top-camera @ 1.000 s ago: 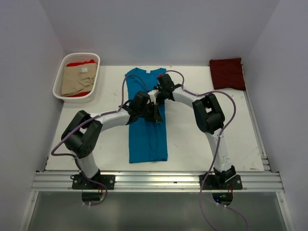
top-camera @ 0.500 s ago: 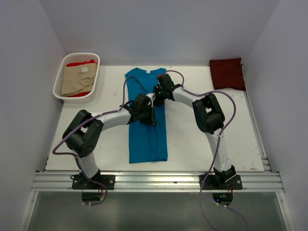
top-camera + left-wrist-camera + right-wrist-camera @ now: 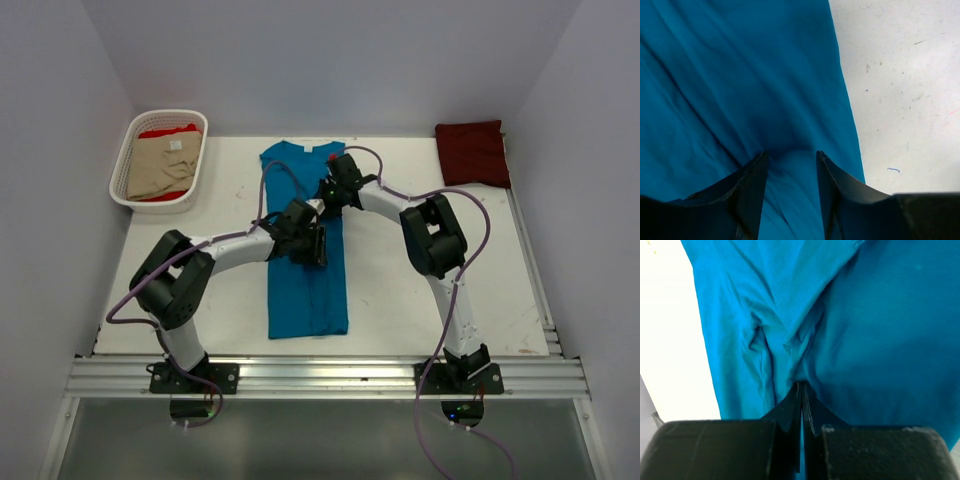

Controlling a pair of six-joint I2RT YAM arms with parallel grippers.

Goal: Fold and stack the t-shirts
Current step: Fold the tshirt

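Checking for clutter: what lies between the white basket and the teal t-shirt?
Nothing: bare table between basket and teal t-shirt, shown in the top view.

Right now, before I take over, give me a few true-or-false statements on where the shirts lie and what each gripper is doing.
1. The teal t-shirt lies in the basket. False: it lies on the table between the arms; the basket holds the beige t-shirt on top of the red t-shirt.
2. The left gripper has its jaws apart over the teal t-shirt. True.
3. The right gripper is open. False: it is shut, with teal cloth puckered at its tips.
4. The maroon t-shirt sits folded at the table's far right corner. True.
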